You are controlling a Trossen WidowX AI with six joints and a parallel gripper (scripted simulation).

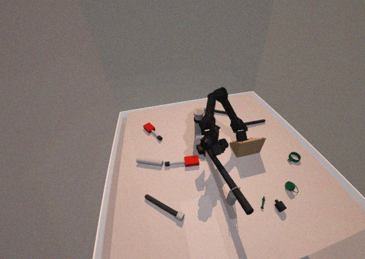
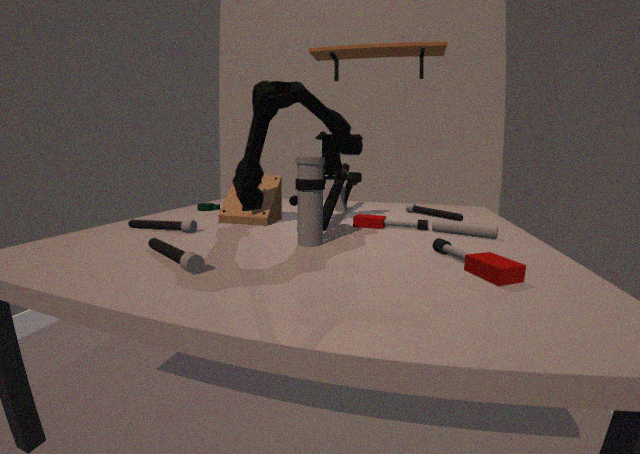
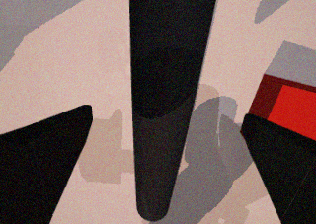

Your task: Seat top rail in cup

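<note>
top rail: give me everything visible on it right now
The top rail is a long, dark, matte round tube, lying slanted across the table and passing through a thin light loop near its far end. Its cut end sits between the open gripper fingers, untouched. Not seated in the post cup.

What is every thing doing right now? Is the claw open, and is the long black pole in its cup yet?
gripper: open, fingers either side of the rail, holding nothing.
top rail: slanted, not in its cup yet.
big post: standing upright.
brace band: up near the post cap.
red mallet: lying flat.
shelf: on the wall, nothing on it.
</note>
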